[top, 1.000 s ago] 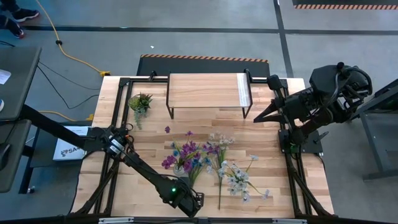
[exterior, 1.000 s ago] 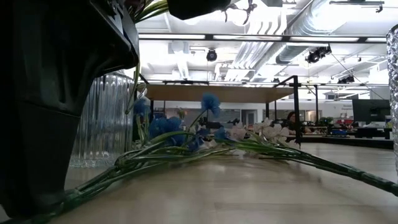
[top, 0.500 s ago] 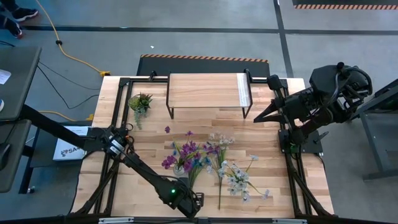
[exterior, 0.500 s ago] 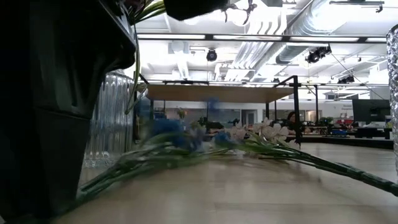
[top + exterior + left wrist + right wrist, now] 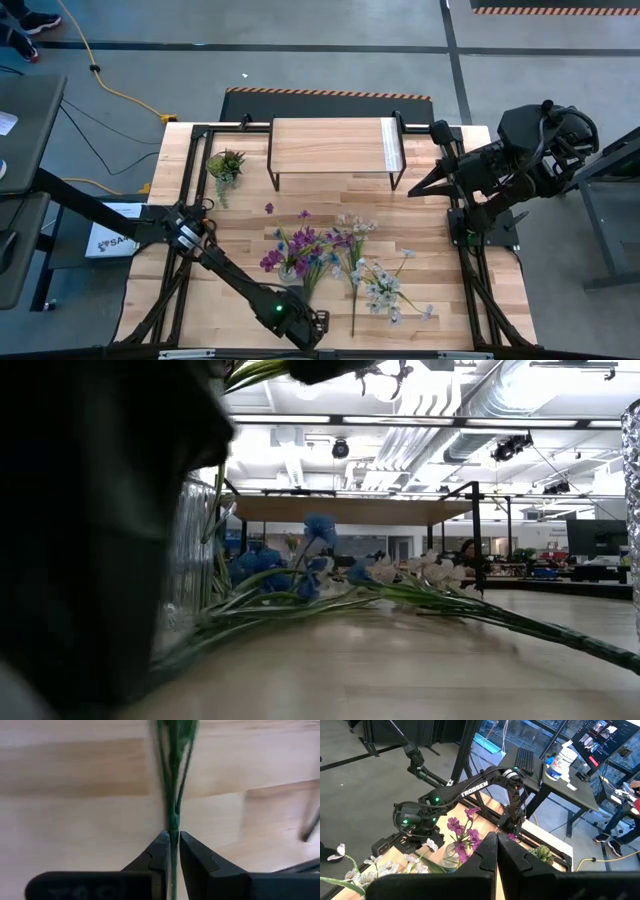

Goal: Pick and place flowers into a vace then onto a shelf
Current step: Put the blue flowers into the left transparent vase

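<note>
— Where the wood-plank table (image 5: pixel 190 300) runs widest, what sits on it?
— Shelf (image 5: pixel 335 146) at the far edge, top bare. Small green potted plant (image 5: pixel 225 164) just beside its left end.
— Arms?
— Left arm reaches along the near edge; left gripper (image 5: pixel 312 328) low at the table's front, its dark bulk filling the low view's left side. Right arm folded off the table's right side, right gripper (image 5: pixel 495 851) raised well above the wood, fingers pressed together on nothing.
— Flowers?
— Purple sprays stand in a ribbed glass vase (image 5: pixel 291 267) mid-table. Blue flowers (image 5: pixel 275 566) lie flat in front of it; white-pink spray (image 5: pixel 382 289) lies further right.
— Left pincer?
— Nipping the green stems (image 5: pixel 174 795) of the blue flowers between its tips, stems running straight ahead over the wood.
</note>
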`<state>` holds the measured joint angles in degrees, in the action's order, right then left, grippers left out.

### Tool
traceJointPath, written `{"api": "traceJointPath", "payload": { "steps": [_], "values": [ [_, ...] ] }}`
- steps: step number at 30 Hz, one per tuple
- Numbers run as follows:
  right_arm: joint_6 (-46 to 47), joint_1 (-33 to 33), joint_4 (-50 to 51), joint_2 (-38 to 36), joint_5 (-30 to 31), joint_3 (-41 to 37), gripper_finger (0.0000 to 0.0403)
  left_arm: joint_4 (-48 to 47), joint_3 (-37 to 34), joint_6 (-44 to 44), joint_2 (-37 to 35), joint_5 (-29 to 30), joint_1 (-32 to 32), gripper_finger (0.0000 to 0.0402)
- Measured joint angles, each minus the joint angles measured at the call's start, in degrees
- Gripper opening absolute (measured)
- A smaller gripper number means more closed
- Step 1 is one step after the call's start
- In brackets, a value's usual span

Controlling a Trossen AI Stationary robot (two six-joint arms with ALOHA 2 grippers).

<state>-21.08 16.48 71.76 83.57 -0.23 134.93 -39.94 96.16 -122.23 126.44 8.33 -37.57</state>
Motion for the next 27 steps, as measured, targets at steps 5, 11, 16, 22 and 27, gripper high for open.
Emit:
{"api": "traceJointPath", "payload": {
  "steps": [5,11,16,22,27],
  "values": [
    [0.0,0.0,0.0,0.0,0.0,0.0,0.0000,-0.2,0.4,0.5,0.0,0.3,0.3,0.0076],
    [0.0,0.0,0.0,0.0,0.0,0.0,0.0000,-0.4,0.5,1.0,0.2,-1.5,0.1,0.0076],
    [0.0,0.0,0.0,0.0,0.0,0.0,0.0000,-1.0,0.6,1.1,0.2,-2.1,0.2,0.0076],
    [0.0,0.0,0.0,0.0,0.0,0.0,0.0000,-3.3,0.8,1.0,0.6,-6.8,0.2,0.0076],
    [0.0,0.0,0.0,0.0,0.0,0.0,0.0000,-3.6,0.9,1.0,0.6,-7.5,0.2,0.0076]
  ]
}}
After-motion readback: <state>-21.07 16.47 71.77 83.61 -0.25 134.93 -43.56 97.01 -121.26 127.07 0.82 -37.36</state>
